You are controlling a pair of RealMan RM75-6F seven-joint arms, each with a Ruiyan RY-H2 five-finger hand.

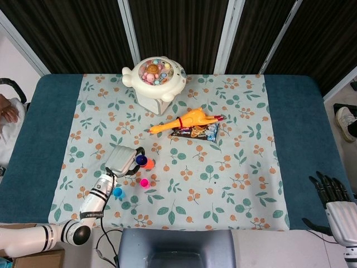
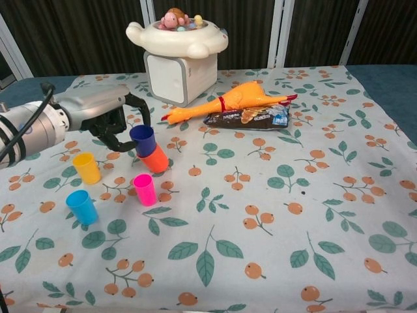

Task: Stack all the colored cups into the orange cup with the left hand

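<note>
My left hand (image 2: pixel 107 117) (image 1: pixel 121 161) grips a dark blue cup (image 2: pixel 143 139) (image 1: pixel 140 160) and holds it tilted, its base sunk into the mouth of the orange cup (image 2: pixel 156 160) (image 1: pixel 149 163). A pink cup (image 2: pixel 144 190) (image 1: pixel 144 183) stands just in front of the orange one. A yellow cup (image 2: pixel 87 167) stands to the left; in the head view my hand hides it. A light blue cup (image 2: pixel 81 207) (image 1: pixel 117 192) stands nearest the front left. My right hand (image 1: pixel 337 206) hovers off the cloth at the far right, fingers spread, holding nothing.
A rubber chicken (image 2: pixel 228 101) and a dark snack packet (image 2: pixel 246 117) lie behind the cups. A white toy box (image 2: pixel 178 59) with coloured balls stands at the back. The floral cloth (image 2: pixel 293 215) covers the table.
</note>
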